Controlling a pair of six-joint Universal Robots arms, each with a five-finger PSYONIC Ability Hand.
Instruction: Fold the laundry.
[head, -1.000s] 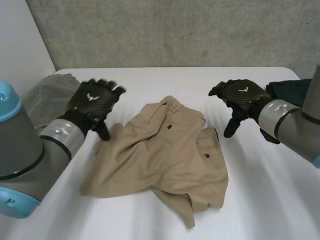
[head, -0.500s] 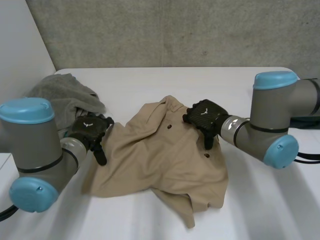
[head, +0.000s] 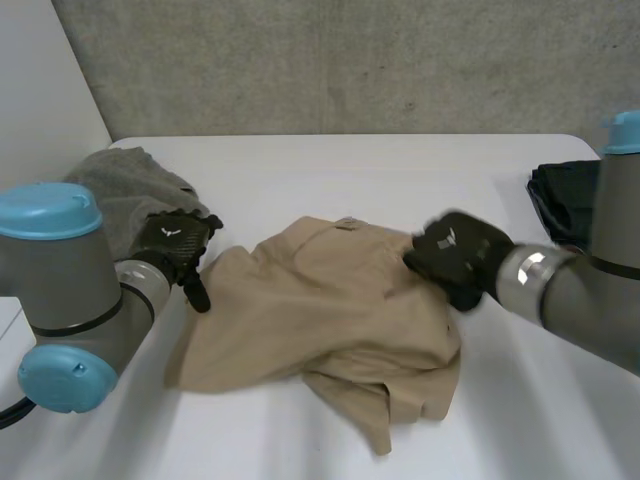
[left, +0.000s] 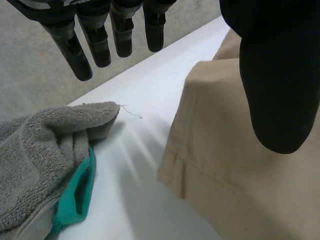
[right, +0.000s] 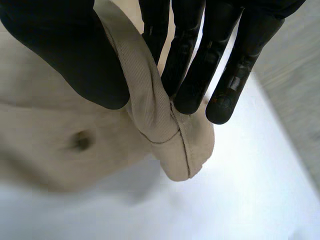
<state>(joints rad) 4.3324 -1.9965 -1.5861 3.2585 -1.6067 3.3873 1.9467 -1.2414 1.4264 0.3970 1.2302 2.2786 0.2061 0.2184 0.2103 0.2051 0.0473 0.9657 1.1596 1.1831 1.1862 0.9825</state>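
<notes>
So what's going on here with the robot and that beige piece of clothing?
The robot is working on a crumpled beige garment lying on the white table. Its right hand pinches a hemmed edge of it between thumb and fingers. The left hand is open at the opposite edge, gripping nothing. A grey towel lies beside the left hand, and a dark cloth by the right arm.

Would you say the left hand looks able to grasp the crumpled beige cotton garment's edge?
Probably yes: the open left hand has its thumb over the edge of the beige garment, fingers above the white table, and the fluffy grey towel lies apart.
</notes>
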